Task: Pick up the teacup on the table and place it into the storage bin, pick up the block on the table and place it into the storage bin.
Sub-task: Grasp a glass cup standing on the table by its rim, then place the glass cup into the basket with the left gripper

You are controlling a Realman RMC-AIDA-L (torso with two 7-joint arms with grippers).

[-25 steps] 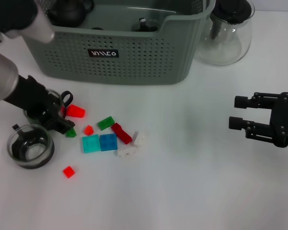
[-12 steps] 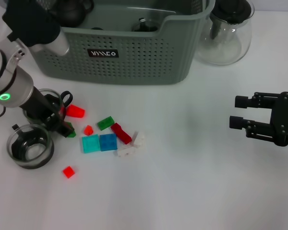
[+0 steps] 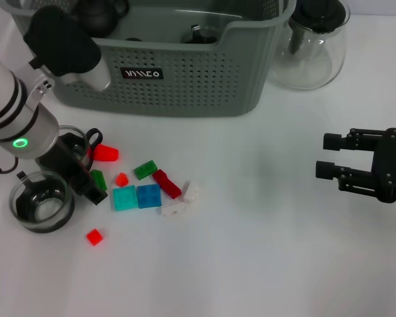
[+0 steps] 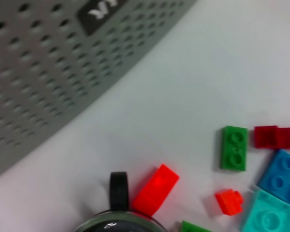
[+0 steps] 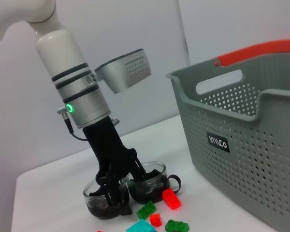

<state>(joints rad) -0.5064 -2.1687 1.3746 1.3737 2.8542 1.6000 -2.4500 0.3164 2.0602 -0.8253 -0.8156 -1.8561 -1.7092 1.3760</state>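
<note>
Left end effector (image 3: 86, 177), fingers spread, straddles the rim of a dark glass teacup with a black handle (image 3: 71, 146) standing on the white surface (image 3: 251, 251). A second glass cup (image 3: 42, 201) sits just beside it. Scattered coloured plastic blocks (image 3: 138, 196) lie nearby. The perforated grey-green storage bin (image 3: 185, 79) stands behind. Right end effector (image 3: 325, 155), fingers spread, hovers well apart.

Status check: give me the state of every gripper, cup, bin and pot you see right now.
left gripper: down between the two teacups, open
right gripper: idle off to the side, open
near teacup: upright on table
far teacup: upright on table
storage bin: upright, holds dark items
glass teapot: upright beside bin
</note>
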